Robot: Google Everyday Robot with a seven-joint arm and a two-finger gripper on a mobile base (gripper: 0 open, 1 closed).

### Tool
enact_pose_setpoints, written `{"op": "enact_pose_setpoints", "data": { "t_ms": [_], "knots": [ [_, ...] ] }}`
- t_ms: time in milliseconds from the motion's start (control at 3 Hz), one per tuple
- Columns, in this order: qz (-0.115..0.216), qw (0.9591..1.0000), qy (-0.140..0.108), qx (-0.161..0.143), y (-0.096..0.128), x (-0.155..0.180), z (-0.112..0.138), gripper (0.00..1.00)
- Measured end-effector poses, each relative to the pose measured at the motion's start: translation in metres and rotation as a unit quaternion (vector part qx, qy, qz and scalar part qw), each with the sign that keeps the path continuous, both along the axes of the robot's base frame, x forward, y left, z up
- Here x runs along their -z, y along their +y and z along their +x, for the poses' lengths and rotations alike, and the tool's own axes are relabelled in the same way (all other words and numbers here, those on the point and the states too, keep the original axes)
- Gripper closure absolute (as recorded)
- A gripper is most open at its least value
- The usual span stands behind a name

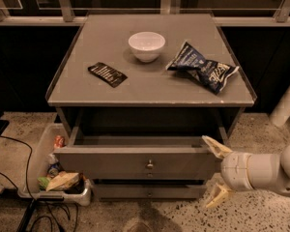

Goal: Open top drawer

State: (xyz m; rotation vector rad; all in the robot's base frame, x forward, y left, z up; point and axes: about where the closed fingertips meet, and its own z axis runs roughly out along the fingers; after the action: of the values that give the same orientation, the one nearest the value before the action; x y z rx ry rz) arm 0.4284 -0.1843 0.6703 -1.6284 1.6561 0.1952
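Jaws spread wide, gripping nothing. Gripper (214,172) sits at about 4 o'clock in the view, just beside the right end of the top drawer (135,162). Upper fingertip (213,146) is at the drawer's top right corner; contact can't be confirmed. Lower one points at the floor.

Drawer is at 6 o'clock, pulled out from the cabinet with its box interior showing. Knob (149,165) is at front centre, well apart from the gripper. Likely reading: opening is mostly done and the hand is off to the side, clear of the front.

Slimmer drawer (150,191) below looks shut. On the cabinet top (150,88): bowl (146,46) at 12, chip bag (203,70) at 1, black packet (107,74) at 11. Bin (31,178) of trash at 8.
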Motion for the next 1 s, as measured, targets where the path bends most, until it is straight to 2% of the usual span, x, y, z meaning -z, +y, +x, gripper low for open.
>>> {"op": "enact_pose_setpoints", "data": {
  "t_ms": [333,667,1000],
  "knots": [
    [0.000,1.0000,0.000,0.000,0.000,0.000,0.000,0.00],
    [-0.036,0.9994,-0.002,-0.002,0.001,-0.001,0.011,0.00],
    [-0.086,0.9962,-0.009,-0.005,0.001,-0.003,0.036,0.00]
  ]
}}
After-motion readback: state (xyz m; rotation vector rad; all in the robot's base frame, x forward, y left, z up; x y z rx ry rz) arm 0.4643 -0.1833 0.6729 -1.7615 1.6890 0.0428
